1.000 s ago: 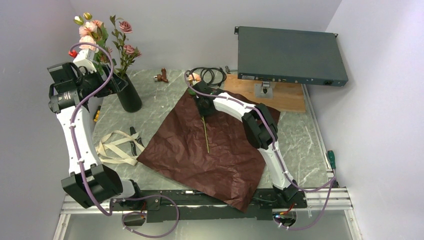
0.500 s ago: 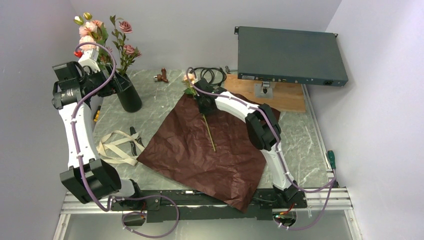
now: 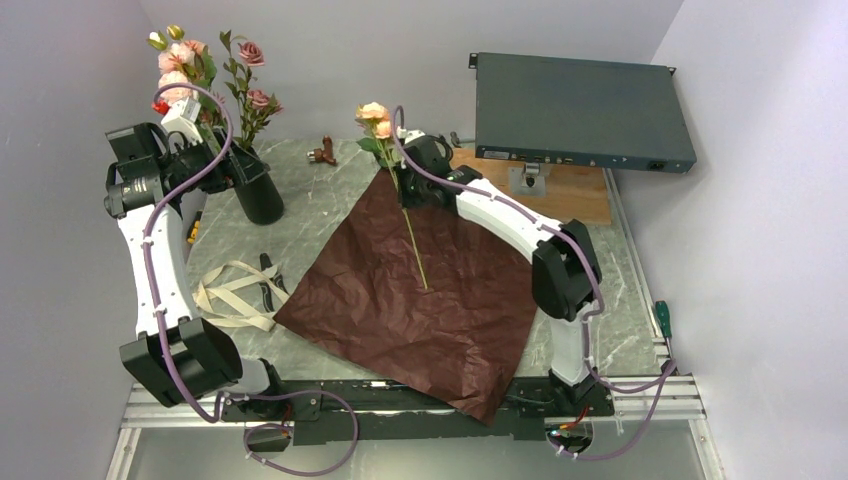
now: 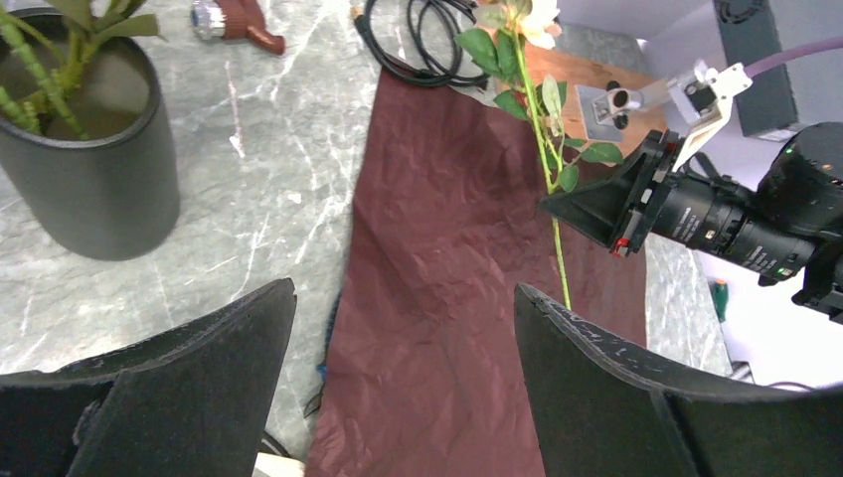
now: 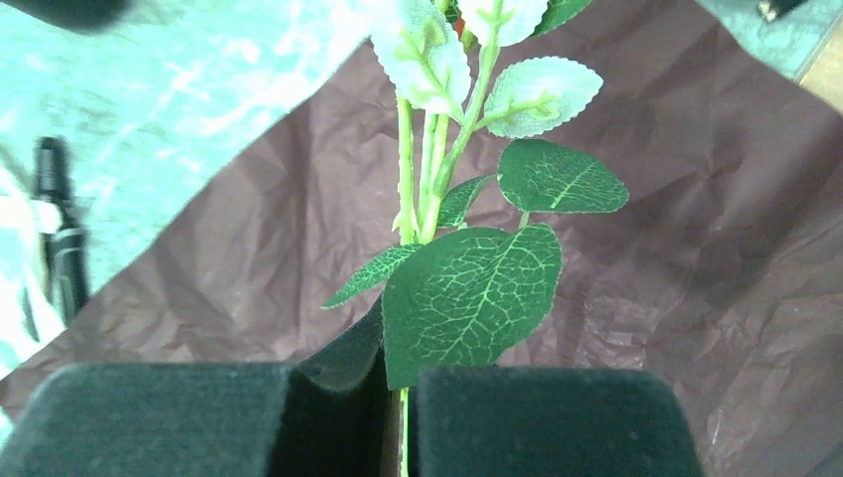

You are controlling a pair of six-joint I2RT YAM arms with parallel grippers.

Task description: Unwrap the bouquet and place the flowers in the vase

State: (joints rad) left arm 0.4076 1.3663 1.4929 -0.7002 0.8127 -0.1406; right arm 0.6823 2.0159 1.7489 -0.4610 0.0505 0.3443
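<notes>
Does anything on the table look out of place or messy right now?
The wrapping paper lies spread out, its near corner draped over the front edge of the table. The ribbon sits in a loose tangle left of it. Nothing looks spilled or broken.

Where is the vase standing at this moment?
In the top view the vase stands at the far left of the table, left of the spread maroon paper. It holds several flowers.
</notes>
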